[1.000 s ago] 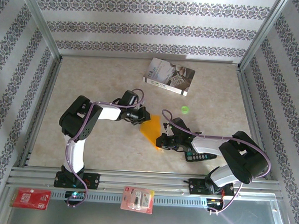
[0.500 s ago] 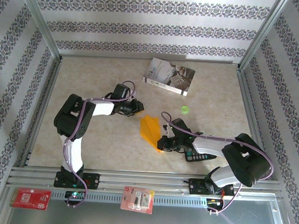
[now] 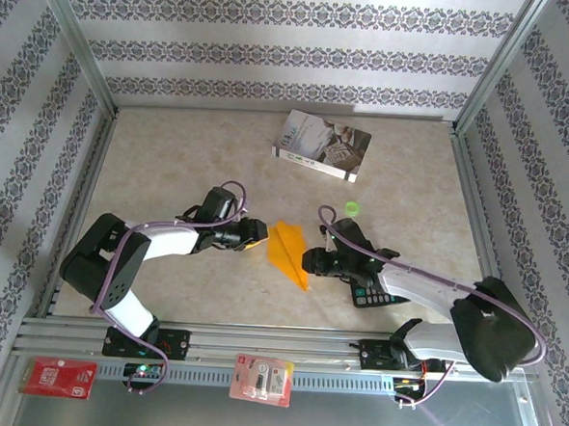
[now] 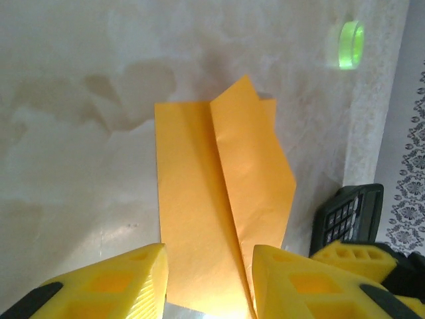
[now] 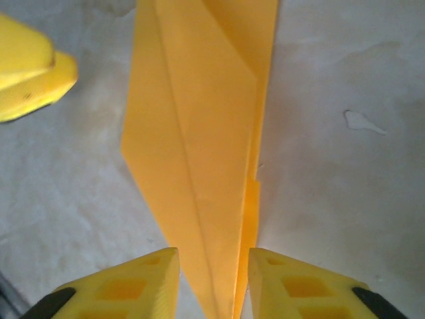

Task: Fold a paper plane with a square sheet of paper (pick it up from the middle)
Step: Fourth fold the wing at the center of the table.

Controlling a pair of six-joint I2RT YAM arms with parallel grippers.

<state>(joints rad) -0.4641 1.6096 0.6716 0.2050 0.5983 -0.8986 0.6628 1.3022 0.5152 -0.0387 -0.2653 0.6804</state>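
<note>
We judge the folding not done yet: the plane lies flat on the desk. Left hand and right hand, part open, straddle its ends, gripping nothing. Next: move back in to the paper and close the right hand again.

striped floral wallpaper walls, beige marbled tabletop, aluminium frame rails
</note>
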